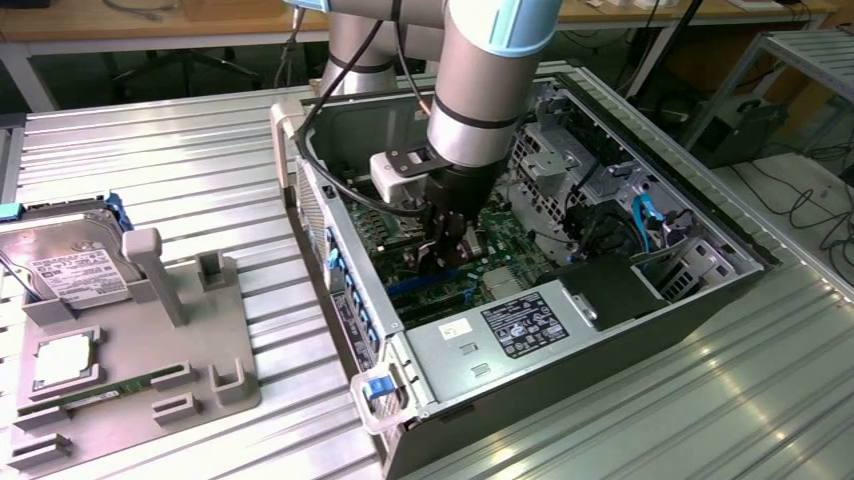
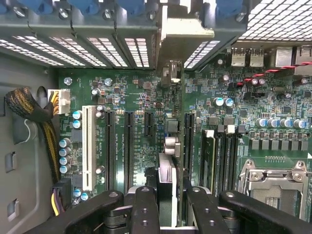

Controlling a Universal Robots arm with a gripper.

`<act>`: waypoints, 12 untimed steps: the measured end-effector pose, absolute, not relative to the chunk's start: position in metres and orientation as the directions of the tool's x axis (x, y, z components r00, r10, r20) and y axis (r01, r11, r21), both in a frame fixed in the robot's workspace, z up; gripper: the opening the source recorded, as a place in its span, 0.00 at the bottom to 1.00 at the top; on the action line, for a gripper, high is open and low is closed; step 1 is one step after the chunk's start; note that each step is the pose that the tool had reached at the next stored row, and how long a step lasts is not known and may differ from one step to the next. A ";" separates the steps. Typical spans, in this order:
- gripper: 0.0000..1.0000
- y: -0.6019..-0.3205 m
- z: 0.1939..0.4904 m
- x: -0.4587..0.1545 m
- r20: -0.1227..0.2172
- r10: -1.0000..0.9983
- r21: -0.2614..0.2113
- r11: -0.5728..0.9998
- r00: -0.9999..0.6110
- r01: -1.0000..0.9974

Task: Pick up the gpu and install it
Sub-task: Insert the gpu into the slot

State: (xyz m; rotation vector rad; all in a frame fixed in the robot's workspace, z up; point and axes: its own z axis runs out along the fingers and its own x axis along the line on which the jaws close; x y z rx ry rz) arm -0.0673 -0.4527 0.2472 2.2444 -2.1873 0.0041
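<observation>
The arm (image 1: 474, 70) reached steeply down from above into the open case (image 1: 534, 270), its wrist nearly vertical over the motherboard (image 1: 501, 240). The gripper (image 1: 447, 250) hung low inside the case, just above the slots, with a white camera block (image 1: 394, 175) fixed to the wrist on the side toward the exterior view's left.

In the wrist view the two black fingers (image 2: 146, 209) stood close together, shut on the gpu (image 2: 168, 170), which was seen edge-on between them as a thin upright card. Its silver bracket (image 2: 183, 34) ran up against the perforated rear wall of the case, and its lower edge sat along one of the long black slots (image 2: 187, 141) on the motherboard; whether it was fully seated could not be told.

Beside the case, toward the exterior view's left, a grey holder tray (image 1: 174, 350) lay on the ribbed metal table (image 1: 694, 400). It carried a hard drive (image 1: 74, 265) with a white label, a memory stick (image 1: 107, 388) and a square chip (image 1: 64, 358).

The power supply (image 1: 514, 330) in the case's near corner bore a black sticker (image 1: 534, 322) and a small yellowish one (image 1: 458, 328); their print was too small to read. White lettering ran beside the slots on the motherboard, also unreadable.
</observation>
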 end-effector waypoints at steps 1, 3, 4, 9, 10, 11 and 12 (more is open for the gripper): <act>0.28 -0.453 0.247 -0.067 0.007 -1.000 0.004 -0.026 0.026 -1.000; 0.28 -0.453 0.247 -0.067 0.007 -1.000 0.004 -0.026 0.026 -1.000; 0.28 -0.453 0.247 -0.067 0.007 -1.000 0.004 -0.026 0.026 -1.000; 0.28 -0.455 0.247 -0.067 -0.003 -1.000 0.004 -0.026 0.026 -1.000; 0.28 -0.455 0.247 -0.067 -0.005 -1.000 0.003 -0.026 0.026 -1.000; 0.28 -0.455 0.247 -0.067 -0.008 -1.000 0.003 -0.026 0.026 -1.000; 0.28 -0.455 0.247 -0.067 -0.009 -1.000 0.003 -0.026 0.026 -1.000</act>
